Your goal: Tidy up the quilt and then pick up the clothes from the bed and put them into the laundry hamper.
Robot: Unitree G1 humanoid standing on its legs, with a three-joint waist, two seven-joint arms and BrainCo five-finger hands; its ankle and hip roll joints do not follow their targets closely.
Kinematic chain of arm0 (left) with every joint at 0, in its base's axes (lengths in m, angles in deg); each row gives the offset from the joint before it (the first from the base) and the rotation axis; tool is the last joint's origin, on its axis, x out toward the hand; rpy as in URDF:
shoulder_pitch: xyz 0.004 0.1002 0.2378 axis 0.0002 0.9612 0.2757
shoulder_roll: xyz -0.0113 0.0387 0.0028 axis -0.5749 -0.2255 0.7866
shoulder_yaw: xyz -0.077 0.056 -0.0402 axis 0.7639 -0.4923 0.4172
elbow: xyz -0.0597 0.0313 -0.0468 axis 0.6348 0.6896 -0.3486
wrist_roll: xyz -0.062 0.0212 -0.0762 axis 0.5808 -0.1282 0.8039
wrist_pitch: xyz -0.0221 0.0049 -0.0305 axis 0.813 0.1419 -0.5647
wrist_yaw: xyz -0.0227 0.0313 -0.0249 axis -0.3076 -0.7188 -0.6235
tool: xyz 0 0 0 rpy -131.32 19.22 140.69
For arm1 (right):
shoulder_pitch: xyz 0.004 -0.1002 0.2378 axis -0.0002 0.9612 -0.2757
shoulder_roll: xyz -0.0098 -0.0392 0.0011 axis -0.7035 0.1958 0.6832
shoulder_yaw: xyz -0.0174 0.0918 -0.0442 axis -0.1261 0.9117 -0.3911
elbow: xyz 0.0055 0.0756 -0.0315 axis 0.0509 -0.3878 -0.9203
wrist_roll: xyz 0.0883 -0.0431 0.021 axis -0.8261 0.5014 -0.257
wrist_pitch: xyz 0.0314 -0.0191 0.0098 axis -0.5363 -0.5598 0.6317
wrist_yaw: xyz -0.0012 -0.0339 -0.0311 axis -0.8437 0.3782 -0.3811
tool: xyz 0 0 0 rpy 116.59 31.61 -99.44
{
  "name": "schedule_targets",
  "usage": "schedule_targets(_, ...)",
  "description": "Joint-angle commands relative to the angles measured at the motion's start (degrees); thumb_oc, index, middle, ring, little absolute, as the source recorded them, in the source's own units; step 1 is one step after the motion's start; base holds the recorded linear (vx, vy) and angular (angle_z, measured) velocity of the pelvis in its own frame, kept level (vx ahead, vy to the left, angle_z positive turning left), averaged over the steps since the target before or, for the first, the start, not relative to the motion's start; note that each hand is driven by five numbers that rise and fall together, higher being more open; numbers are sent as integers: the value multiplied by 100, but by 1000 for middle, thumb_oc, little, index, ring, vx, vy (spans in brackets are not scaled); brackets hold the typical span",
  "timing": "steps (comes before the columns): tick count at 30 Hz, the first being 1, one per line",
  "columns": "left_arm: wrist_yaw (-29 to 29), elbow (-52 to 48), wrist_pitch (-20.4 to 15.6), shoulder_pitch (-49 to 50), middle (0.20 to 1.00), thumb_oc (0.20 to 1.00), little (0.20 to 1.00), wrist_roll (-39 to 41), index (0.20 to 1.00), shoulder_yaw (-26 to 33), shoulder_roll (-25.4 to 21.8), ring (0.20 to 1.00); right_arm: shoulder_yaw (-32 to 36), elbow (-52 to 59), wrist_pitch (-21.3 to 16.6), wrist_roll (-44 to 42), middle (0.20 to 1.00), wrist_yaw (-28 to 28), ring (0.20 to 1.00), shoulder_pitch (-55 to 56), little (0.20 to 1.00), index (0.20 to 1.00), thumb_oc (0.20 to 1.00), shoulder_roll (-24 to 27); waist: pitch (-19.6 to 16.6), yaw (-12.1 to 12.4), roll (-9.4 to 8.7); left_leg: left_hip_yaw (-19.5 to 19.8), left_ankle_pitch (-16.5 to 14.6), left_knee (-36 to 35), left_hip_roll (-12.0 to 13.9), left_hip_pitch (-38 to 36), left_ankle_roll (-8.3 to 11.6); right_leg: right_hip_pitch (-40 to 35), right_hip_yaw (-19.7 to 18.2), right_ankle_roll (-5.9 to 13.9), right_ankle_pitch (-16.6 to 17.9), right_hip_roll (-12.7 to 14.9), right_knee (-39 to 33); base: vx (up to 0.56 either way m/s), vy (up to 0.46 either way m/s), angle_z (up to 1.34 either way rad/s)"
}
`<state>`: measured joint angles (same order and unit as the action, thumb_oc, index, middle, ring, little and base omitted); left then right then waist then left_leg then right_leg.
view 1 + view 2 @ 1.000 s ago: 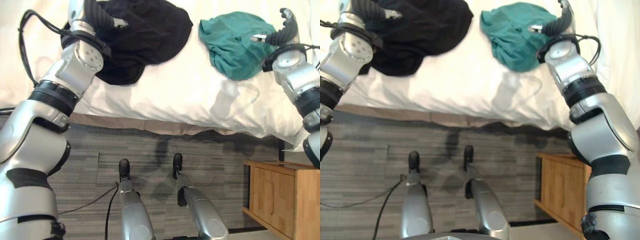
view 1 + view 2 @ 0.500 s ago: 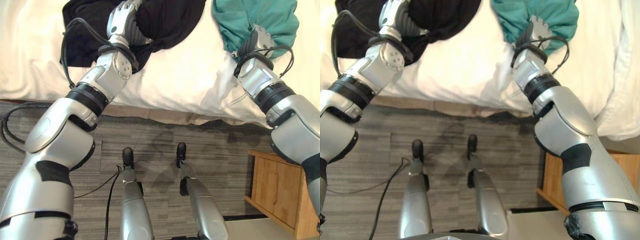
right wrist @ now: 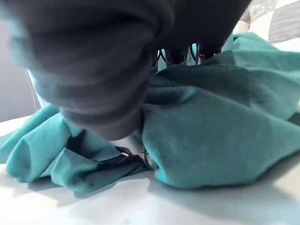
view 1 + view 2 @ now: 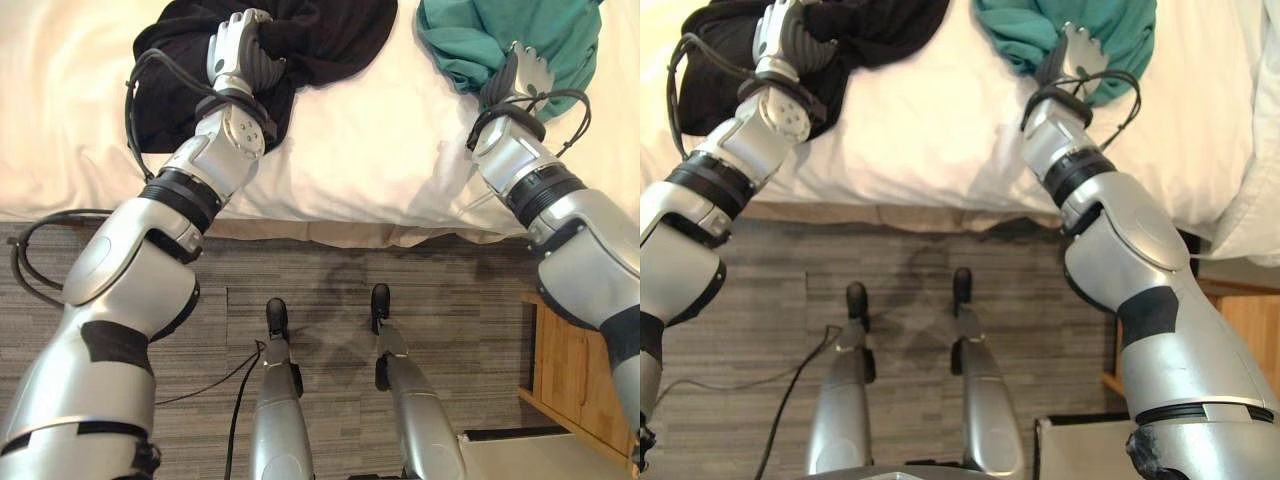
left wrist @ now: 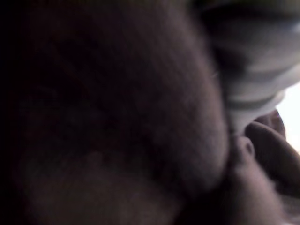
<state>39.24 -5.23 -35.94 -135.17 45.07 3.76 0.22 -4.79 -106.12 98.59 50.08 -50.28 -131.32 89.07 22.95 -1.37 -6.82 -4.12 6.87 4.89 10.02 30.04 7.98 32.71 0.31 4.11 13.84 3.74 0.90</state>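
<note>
A black garment (image 4: 330,30) lies bunched on the white quilt (image 4: 380,150) at the left. My left hand (image 4: 235,40) rests on it with its fingers curled into the cloth. In the left wrist view the black garment (image 5: 93,117) presses dark and close against the hand. A teal garment (image 4: 460,40) lies crumpled at the right of the bed. My right hand (image 4: 522,72) is down on its near edge. The right wrist view has the teal garment (image 3: 211,126) gathered up under the palm, with dark fingertips (image 3: 176,55) dug into its folds.
The quilt's front edge hangs over the bed side above a grey striped carpet (image 4: 320,280). A wooden nightstand (image 4: 580,370) stands at the lower right. A thicker fold of white bedding (image 4: 1260,150) lies at the far right.
Both hands came down from above the bed onto the clothes, the left onto the black garment, the right onto the teal one. The camera has also tilted and shifted.
</note>
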Motion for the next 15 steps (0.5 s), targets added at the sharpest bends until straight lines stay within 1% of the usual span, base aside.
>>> schedule_targets(1, 184, -530, -710, 611, 200, 200, 200, 787, 200, 565, -242, 200, 738, 537, -1752, -619, 200, -346, 200, -8, 200, 200, 200, 324, 684, -29, 168, 51, 236, -105, 181, -122, 39, -485, 54, 191, -692, 18, 386, 64, 113, -4)
schedule_targets(2, 298, -1575, -1217, 1455, 200, 200, 200, 874, 200, 1415, -470, 200, 1716, 1757, -2362, -734, 200, 8, 200, 971, 200, 200, 200, 678, 600, -60, 163, 22, 139, -150, 139, -369, 15, -672, 2, 174, -781, 0, 357, 50, 56, -5)
schedule_targets(3, 268, -1639, -1195, 1524, 200, 200, 200, 884, 200, 1468, -482, 200, 1770, 1839, -2396, -734, 200, 19, 200, 1043, 200, 200, 200, 698, 575, -66, 160, 21, 152, -161, 135, -369, 13, -668, -2, 171, -768, -2, 344, 73, 77, -3)
schedule_targets(4, 387, -2164, -1276, 2009, 200, 200, 200, 797, 200, 1886, -500, 200, 2109, 2523, -2351, -599, 200, 128, 200, 1581, 200, 200, 200, 873, 522, -88, 154, 16, 112, -183, 117, -479, 0, -751, -22, 168, -793, -11, 320, 33, 34, -3)
schedule_targets(5, 428, -2305, -1370, 2174, 200, 200, 200, 779, 200, 2037, -495, 200, 2232, 2698, -2420, -590, 200, 233, 200, 1761, 200, 200, 200, 926, 506, -99, 150, 15, 95, -191, 109, -517, -7, -779, -30, 168, -802, -15, 312, 36, 32, 1)
schedule_targets(7, 431, -2331, -1362, 2212, 200, 200, 200, 770, 200, 2051, -494, 200, 2237, 2723, -2412, -583, 200, 233, 200, 1793, 200, 200, 200, 928, 497, -101, 152, 13, 94, -197, 108, -530, -8, -790, -31, 169, -803, -14, 308, 81, 52, -3)
schedule_targets(8, 543, -4004, -1166, 3620, 200, 200, 200, 656, 200, 3165, -364, 200, 3114, 4866, -2170, -510, 200, 500, 200, 3581, 200, 200, 200, 956, 375, -197, 145, -48, -103, -231, 56, -946, -58, -1111, -133, 176, -937, -39, 255, 303, 227, -3)
schedule_targets(9, 502, -5238, -1127, 5015, 200, 200, 200, 622, 200, 3949, 60, 200, 3676, 6290, -2274, -484, 200, 784, 200, 5416, 200, 200, 200, 601, 164, -300, 152, -181, -272, -331, 14, -1399, -122, -1474, -221, 228, -1022, -5, 148, 453, 389, 4)
schedule_targets(10, 248, -6139, -1230, 6279, 200, 200, 200, 632, 200, 4397, 607, 200, 4121, 7170, -2689, -590, 200, 1304, 200, 7161, 200, 200, 200, 334, -99, -375, 188, -318, -343, -466, -32, -1767, -201, -1795, -265, 316, -1005, 61, 0, 312, 318, 4)
schedule_targets(11, 213, -6229, -1244, 6424, 200, 200, 200, 669, 200, 4435, 670, 200, 4156, 7238, -2707, -646, 200, 1390, 200, 7330, 200, 200, 200, 285, -150, -381, 191, -343, -320, -494, -37, -1802, -210, -1824, -274, 322, -974, 69, -30, 239, 318, 11)
schedule_targets(12, -38, -6660, -1404, 7293, 200, 200, 200, 926, 200, 4611, 960, 200, 4439, 7609, -2773, -786, 200, 1930, 200, 8362, 200, 200, 200, -110, -353, -445, 222, -412, -383, -569, -100, -2090, -287, -2085, -288, 390, -951, 120, -109, 105, 231, 9)
schedule_targets(13, -155, -6803, -1573, 7753, 200, 200, 200, 1094, 200, 4659, 1062, 200, 4553, 7788, -2803, -1000, 200, 2198, 200, 8907, 200, 200, 200, -204, -455, -470, 235, -458, -404, -578, -137, -2190, -326, -2182, -291, 421, -927, 149, -123, 94, 221, 15)
schedule_targets(14, -179, -6827, -1601, 7843, 200, 200, 200, 1103, 200, 4666, 1082, 200, 4569, 7822, -2806, -1008, 200, 2258, 200, 9011, 200, 200, 200, -220, -487, -471, 236, -470, -382, -584, -144, -2188, -332, -2177, -299, 423, -901, 153, -129, 61, 225, -2)
schedule_targets(15, -255, -6965, -1877, 8599, 200, 200, 200, 1267, 200, 4629, 1270, 200, 4644, 8048, -2989, -1603, 200, 2900, 200, 9925, 200, 200, 200, -452, -652, -523, 250, -536, -434, -596, -213, -2387, -399, -2372, -295, 474, -888, 190, -143, 43, 169, -8)
